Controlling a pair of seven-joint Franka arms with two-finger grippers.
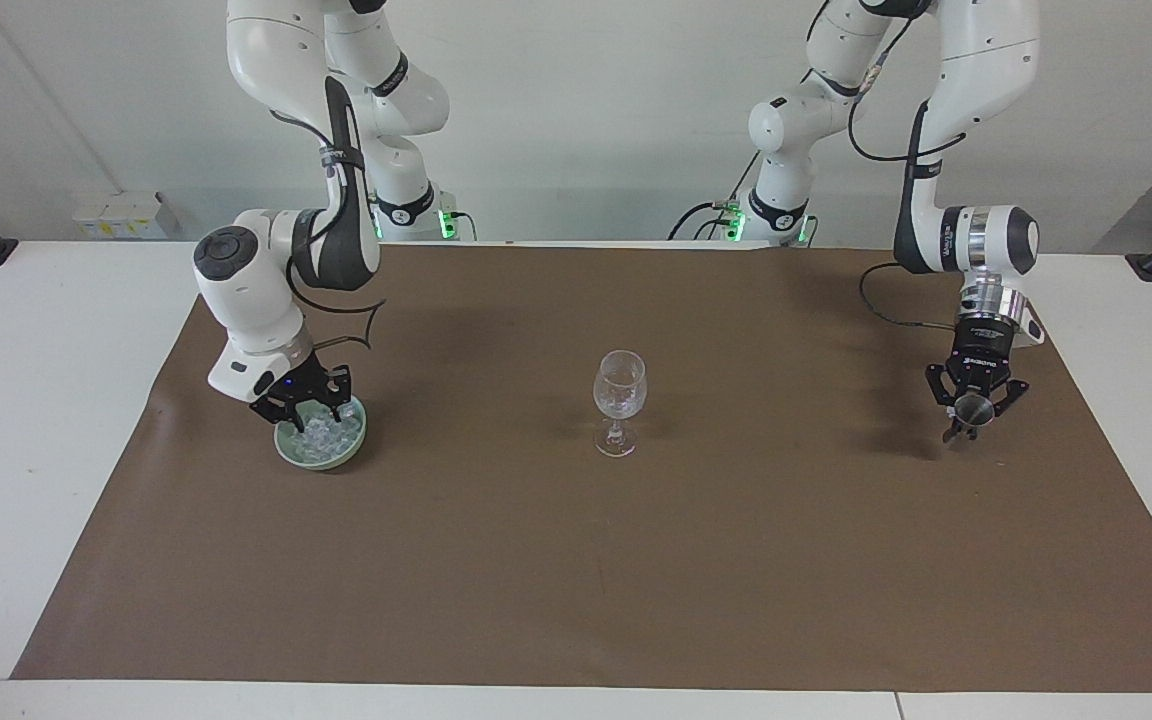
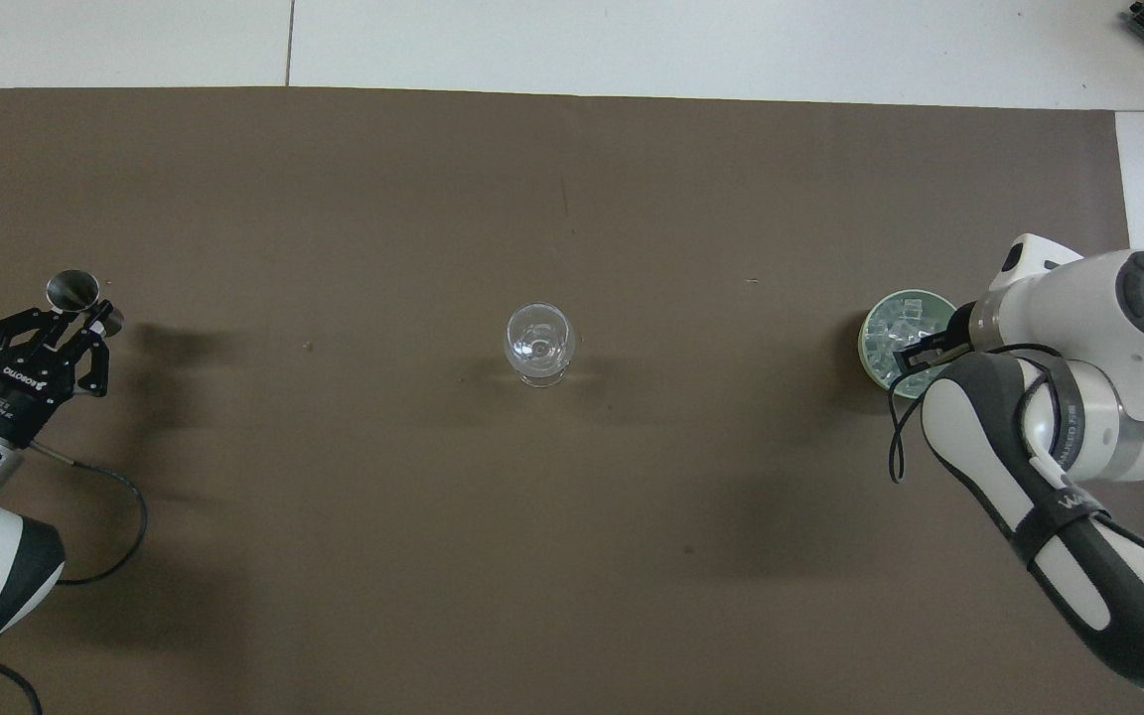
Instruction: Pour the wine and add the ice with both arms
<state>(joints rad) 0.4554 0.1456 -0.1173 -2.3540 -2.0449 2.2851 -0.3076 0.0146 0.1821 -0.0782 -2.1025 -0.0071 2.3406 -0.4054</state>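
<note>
At nine o'clock on the brown paper mat (image 1: 576, 580) (clock read off the facing view, twelve toward the robots): pale green round bowl (image 1: 340, 458) holding the ice (image 1: 326, 436), a heap of small clear chunks. Right gripper (image 1: 308, 412) is down inside the bowl's rim, among the chunks. It has not yet closed on one; its jaws are still partly open and closing.

Mat centre: clear stemmed wine glass (image 1: 619, 385), upright, well apart from both grippers.

Three o'clock: left gripper (image 1: 968, 420) hangs low over the mat, clamped tight on a small steel measuring cup (image 1: 977, 408), which looks tilted. Contents not visible.

Step in hand, as I judge it: picking one chunk from the bowl.
- Take a chunk off the top of the heap, square between the pads; glassy, irregular pieces likely squirt out of a skewed pinch.
- Lift straight up, clear of the rim, so the bowl is not dragged.
- Carry it level and release low over the glass mouth; the tall stem probably tips easily.
- Left arm waits, cup kept away from the glass.
</note>
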